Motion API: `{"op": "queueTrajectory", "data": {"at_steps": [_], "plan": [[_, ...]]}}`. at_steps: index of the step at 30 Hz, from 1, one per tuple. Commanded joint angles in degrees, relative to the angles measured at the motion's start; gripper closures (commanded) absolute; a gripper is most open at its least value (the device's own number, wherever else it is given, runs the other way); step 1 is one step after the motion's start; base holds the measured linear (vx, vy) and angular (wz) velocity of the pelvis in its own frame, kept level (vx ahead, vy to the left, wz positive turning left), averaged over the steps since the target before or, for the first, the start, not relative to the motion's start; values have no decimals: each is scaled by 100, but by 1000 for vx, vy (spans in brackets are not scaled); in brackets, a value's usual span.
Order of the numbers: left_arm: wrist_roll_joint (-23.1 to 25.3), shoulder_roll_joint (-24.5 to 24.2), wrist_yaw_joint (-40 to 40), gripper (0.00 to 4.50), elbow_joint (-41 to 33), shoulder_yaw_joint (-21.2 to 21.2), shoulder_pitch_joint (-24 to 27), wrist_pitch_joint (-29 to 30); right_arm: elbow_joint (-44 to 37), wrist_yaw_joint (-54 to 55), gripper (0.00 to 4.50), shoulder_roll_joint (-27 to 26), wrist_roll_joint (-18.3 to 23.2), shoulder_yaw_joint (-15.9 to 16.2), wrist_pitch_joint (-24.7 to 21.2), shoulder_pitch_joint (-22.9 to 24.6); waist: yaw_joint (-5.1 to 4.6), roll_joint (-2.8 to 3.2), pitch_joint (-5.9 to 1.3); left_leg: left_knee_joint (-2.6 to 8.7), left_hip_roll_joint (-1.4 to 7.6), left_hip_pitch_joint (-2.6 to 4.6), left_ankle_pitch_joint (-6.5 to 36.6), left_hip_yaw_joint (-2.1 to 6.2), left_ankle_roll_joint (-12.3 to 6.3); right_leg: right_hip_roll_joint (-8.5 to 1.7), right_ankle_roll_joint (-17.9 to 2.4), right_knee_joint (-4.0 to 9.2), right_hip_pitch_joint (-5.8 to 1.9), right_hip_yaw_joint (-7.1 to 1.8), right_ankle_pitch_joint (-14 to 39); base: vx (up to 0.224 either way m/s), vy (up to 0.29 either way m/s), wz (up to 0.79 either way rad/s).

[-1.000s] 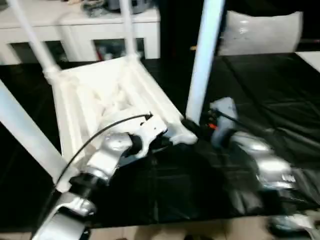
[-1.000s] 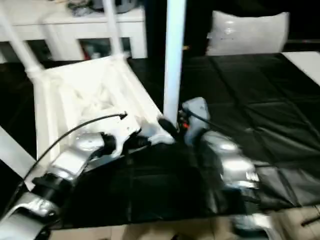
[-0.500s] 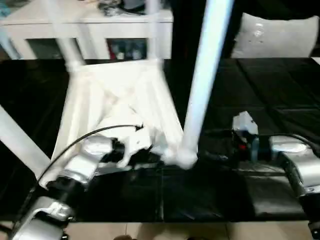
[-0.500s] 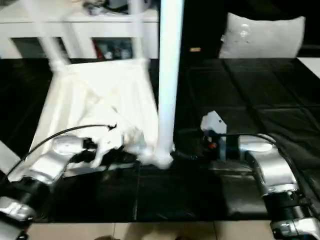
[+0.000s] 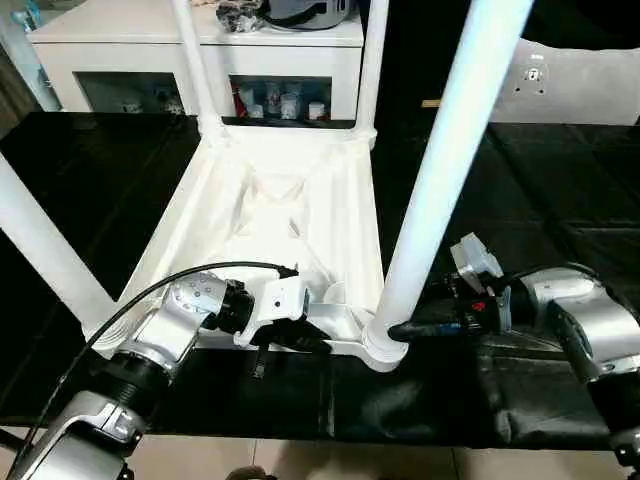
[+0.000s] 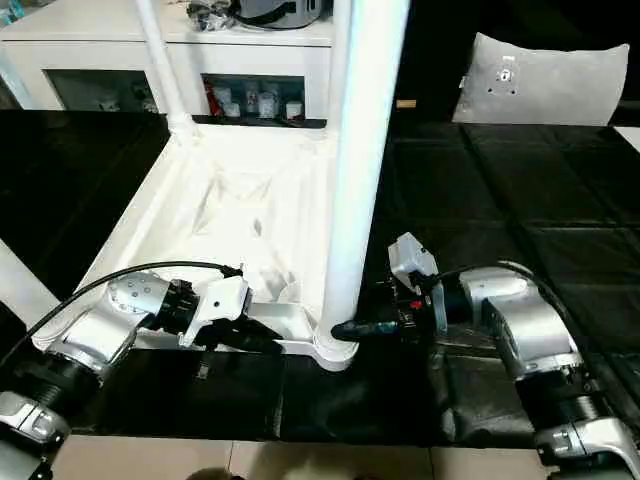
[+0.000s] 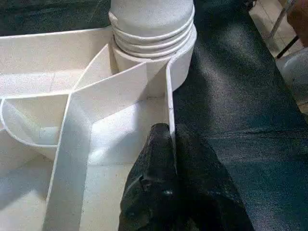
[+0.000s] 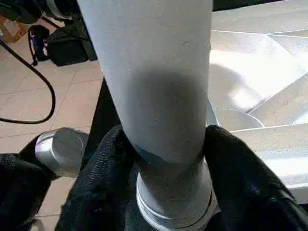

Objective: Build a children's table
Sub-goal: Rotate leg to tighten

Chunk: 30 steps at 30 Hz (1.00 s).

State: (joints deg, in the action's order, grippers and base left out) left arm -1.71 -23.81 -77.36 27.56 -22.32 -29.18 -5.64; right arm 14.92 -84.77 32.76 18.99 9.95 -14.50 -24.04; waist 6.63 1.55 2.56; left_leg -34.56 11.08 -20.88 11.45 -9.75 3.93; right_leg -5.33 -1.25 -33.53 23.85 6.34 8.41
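Note:
The white children's table (image 5: 280, 200) lies upside down on the black work table, ribbed underside up. Four legs stand in its corner sockets. My left gripper (image 7: 172, 131) is at the near rim, shut on the thin rim wall of the tabletop just beside the near right socket (image 7: 151, 43). My right gripper (image 8: 163, 144) is shut on the near right leg (image 5: 450, 170) just above its socket, one black finger on each side. From the head, the left gripper (image 5: 300, 340) and the right gripper (image 5: 402, 330) are close together at that corner.
The black cover of the work table (image 5: 560, 170) stretches to the right and ends near my body over a tiled floor. A white sideboard (image 5: 200, 30) stands behind, and a white cushion (image 5: 580, 80) at the back right. A black bag (image 8: 67, 43) sits on the floor.
The upside-down table has swung from askew to square with the work table's near edge, both grippers staying at its near right corner. The head camera has also shifted.

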Motion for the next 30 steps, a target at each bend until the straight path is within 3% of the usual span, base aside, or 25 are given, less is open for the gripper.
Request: {"op": "queueTrajectory", "data": {"at_steps": [1, 9, 11, 13, 15, 17, 19, 20, 21, 22, 24, 25, 27, 30], "plan": [[27, 36, -140, 450, -31, -89, -159, -188, 1, -184, 254, 33, 70, 91, -22, -58, -21, -119, -405, 371, 217, 21, 707, 1, -521, -331, -969, 349, -364, -295, 1776, 0, 0, 0], [-33, 145, 225, 450, -24, 107, -121, 130, -107, 105, 264, -217, 204, 127, -529, 32, -26, -131, -388, 384, 218, 20, 767, 5, -466, -333, -884, 380, -361, -284, 2045, 0, 0, 0], [-105, 401, 846, 450, -87, 333, -163, 733, -310, 1049, 264, -615, 185, -26, -916, 204, -46, -141, -369, 393, 209, 31, 819, -1, -389, -333, -800, 412, -349, -287, 2265, 0, 0, 0], [-188, 572, 1142, 450, -193, 451, -188, 1087, -364, 1763, 264, -863, -17, -119, -993, 263, -82, -150, -356, 404, 181, 39, 922, 6, -273, -336, -660, 458, -347, -269, 2613, 0, 0, 0], [-269, 792, 1485, 450, -329, 567, -228, 1447, -397, 2607, 264, -1159, -246, -284, -1095, 276, -206, -115, -320, 433, 144, 8, 1118, 37, -104, -318, -405, 521, -365, -227, 3068, 0, 0, 0], [-239, 945, 1741, 450, -359, 610, -300, 1614, -421, 3016, 265, -1356, -382, -339, -1083, 252, -319, -127, -314, 408, 102, 52, 1364, 48, -51, -315, -241, 606, -334, -168, 3452, 0, 0, 0], [-137, 1169, 2152, 450, -322, 664, -442, 1839, -282, 4094, 265, -1831, -589, -567, -1412, 42, -419, -92, -316, 409, 81, 30, 1393, 66, -84, -298, -177, 640, -350, -146, 3488, 0, 0, 0], [-86, 1258, 2330, 450, -292, 685, -502, 1909, -205, 4438, 265, -1980, -690, -609, -1468, -42, -501, -102, -323, 388, 57, 21, 1463, 72, -81, -289, -139, 666, -355, -103, 3537, 0, 0, 0], [17, 1375, 2602, 450, -268, 713, -575, 1993, -138, 4916, 265, -2192, -783, -705, -1553, -135, -518, -89, -335, 390, 58, 20, 1447, 84, -83, -301, -124, 667, -373, -94, 3532, 0, 0, 0], [56, 1419, 2705, 450, -259, 724, -602, 2024, -114, 5094, 265, -2272, -815, -742, -1583, -168, -574, -48, -335, 395, 64, 14, 1437, 89, -94, -288, -154, 683, -348, -92, 3410, 0, 0, 0], [174, 1624, 3138, 450, -193, 793, -693, 2118, -34, 5558, 265, -2543, -815, -851, -1512, -261, -638, -44, -368, 411, 92, 4, 1364, 106, -140, -293, -324, 621, -381, -114, 2916, 0, 0, 0], [183, 1638, 3162, 450, -188, 794, -698, 2115, -31, 5555, 265, -2553, -811, -847, -1471, -263, -642, -45, -375, 411, 100, 0, 1345, 100, -174, -295, -373, 613, -375, -127, 2794, 0, 0, 0], [188, 1670, 3204, 450, -222, 792, -686, 2150, -89, 5531, 195, -2584, -820, -829, -1331, -227, -634, -55, -403, 399, 113, -6, 1121, 82, -278, -295, -589, 539, -389, -175, 2269, 0, 0, 0], [206, 1585, 3165, 450, -343, 743, -586, 2135, -400, 5359, 192, -2605, -737, -876, -1233, -43, -579, -63, -453, 348, 118, -75, 478, 61, -535, -300, -994, 371, -437, -229, 1204, 0, 0, 0]]}}
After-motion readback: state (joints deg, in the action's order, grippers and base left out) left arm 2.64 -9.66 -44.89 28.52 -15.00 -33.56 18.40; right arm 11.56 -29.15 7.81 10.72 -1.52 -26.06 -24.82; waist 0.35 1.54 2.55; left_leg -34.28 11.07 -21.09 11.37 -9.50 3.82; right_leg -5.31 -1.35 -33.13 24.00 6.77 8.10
